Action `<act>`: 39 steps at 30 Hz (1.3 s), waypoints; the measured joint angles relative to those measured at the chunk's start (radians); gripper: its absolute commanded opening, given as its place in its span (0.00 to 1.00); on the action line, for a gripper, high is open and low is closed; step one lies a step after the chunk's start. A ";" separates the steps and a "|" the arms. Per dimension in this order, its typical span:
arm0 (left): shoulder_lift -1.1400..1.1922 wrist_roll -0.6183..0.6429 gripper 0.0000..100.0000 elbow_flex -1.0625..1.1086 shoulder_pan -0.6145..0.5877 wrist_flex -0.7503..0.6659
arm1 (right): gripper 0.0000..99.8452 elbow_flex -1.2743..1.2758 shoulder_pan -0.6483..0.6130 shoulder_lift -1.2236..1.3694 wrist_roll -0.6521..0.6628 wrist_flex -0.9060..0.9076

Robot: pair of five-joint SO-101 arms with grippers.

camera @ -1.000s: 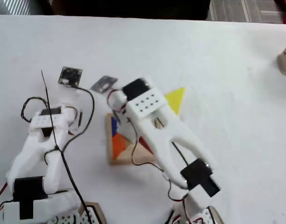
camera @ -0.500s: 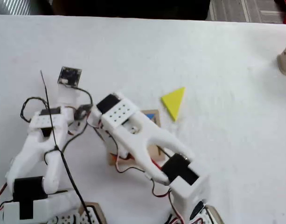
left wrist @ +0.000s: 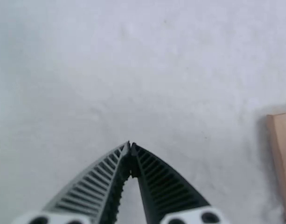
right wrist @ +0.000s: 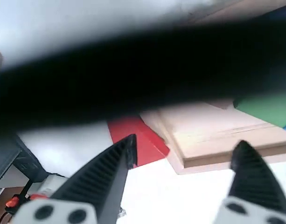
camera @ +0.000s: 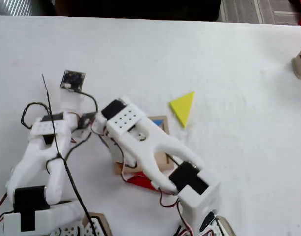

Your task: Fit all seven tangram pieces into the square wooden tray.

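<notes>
The right gripper (right wrist: 185, 143) is wide and empty by the tray (right wrist: 208, 128). The left gripper (left wrist: 130, 148) is pinched closed. The red piece (camera: 139, 181) lies on the desk (camera: 214, 59) at the tray's 6 o'clock. A bump could wedge it under the tray.

White table (camera: 229, 54). Wooden tray (camera: 163, 160) flat on top. Yellow triangle (camera: 182, 108) near tray, beyond its far right corner. Red piece (camera: 140, 181) just beside tray's near edge. Small dark board (camera: 74, 80) well apart, far left of tray.
</notes>
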 measured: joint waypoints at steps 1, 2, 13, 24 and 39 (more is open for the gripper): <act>0.000 0.000 0.03 0.000 0.000 0.000 | 0.34 -0.011 0.000 0.000 0.000 0.005; 0.000 0.000 0.03 0.000 0.000 0.000 | 0.34 -0.031 0.000 0.002 0.000 0.020; 0.000 0.002 0.03 -0.003 -0.005 0.000 | 0.17 -0.075 0.255 -0.385 0.006 0.054; 0.000 0.000 0.02 -0.003 -0.003 0.000 | 0.09 0.440 0.359 -0.661 0.006 0.040; 0.000 0.009 0.02 -0.003 -0.084 0.000 | 0.29 0.918 0.153 -0.741 0.071 -0.308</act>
